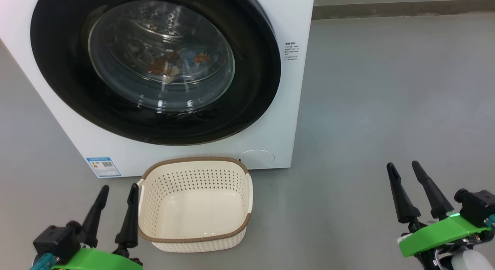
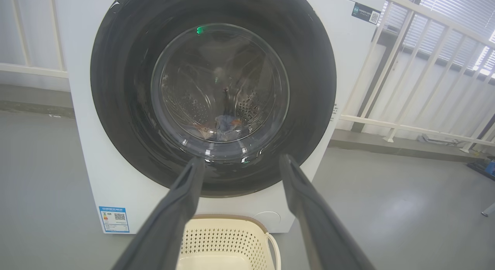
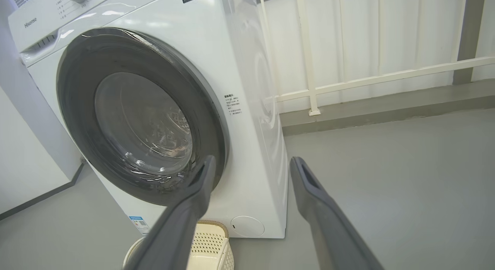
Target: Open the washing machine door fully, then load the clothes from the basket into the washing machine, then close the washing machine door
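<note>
Evidently finished: clothes sit behind the shut washing machine door, so left gripper and right gripper rest spread, empty.

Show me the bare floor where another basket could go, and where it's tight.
Free: the floor right of the washing machine and the basket, across to the right tool. The basket is empty. Tight: the strip between basket and machine front, and the basket's left side, where the left tool stands close.
</note>
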Motion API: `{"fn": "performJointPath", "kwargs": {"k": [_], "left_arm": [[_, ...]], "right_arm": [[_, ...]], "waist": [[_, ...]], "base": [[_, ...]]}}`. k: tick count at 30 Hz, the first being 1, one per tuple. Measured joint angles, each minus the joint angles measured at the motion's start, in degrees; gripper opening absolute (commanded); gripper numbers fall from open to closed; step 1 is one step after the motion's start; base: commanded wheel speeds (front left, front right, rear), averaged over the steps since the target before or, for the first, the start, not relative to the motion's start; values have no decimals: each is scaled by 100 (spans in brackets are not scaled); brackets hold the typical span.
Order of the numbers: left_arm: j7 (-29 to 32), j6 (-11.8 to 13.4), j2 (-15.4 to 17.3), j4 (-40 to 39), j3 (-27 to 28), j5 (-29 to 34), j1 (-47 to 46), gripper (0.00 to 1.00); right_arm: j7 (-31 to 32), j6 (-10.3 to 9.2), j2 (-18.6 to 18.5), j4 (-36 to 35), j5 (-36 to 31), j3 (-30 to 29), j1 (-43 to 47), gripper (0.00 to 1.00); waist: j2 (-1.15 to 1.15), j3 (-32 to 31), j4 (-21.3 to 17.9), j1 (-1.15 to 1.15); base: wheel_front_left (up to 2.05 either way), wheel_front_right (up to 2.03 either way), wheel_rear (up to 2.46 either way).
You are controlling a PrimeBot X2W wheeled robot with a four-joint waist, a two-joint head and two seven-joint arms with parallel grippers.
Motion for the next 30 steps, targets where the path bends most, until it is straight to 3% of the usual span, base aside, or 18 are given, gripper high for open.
{"fn": "performJointPath", "kwargs": {"k": [30], "left_arm": [[0,0,-123,3,201,211,66,100]], "right_arm": [[0,0,153,277,-302,-179,42,100]], "waist": [[0,-17,58,0]], "base": [[0,0,0]]}}
